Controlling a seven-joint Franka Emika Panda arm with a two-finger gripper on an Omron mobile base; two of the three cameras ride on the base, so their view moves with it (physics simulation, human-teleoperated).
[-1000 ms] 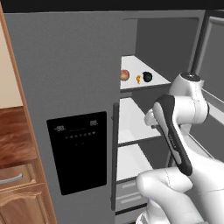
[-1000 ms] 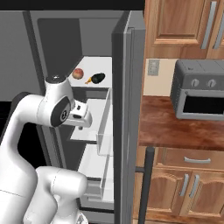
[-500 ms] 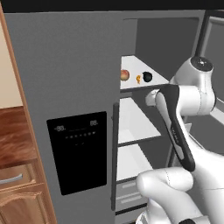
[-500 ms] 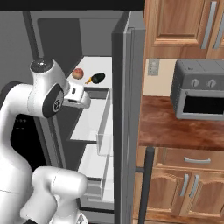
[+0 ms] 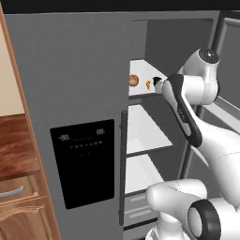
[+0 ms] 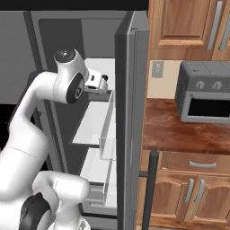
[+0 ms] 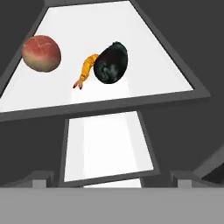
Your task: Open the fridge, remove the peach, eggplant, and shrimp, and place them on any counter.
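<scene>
the fridge [image 5: 70, 93] stands with its right door open. on its upper white shelf [image 7: 144, 52] lie the peach [image 7: 41, 53], the shrimp [image 7: 86, 69] and the eggplant [image 7: 111, 62], shrimp touching eggplant. the gripper [image 6: 102, 83] hovers at that shelf's front edge; whether its jaws are parted cannot be told.

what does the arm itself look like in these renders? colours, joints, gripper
Glossy white rounded links with dark grey to black joint caps and a black band along the arm. The gripper has a white, boxy body with dark detailing. In the hand view its finger tips are small grey blocks. No cables or markings are readable.
</scene>
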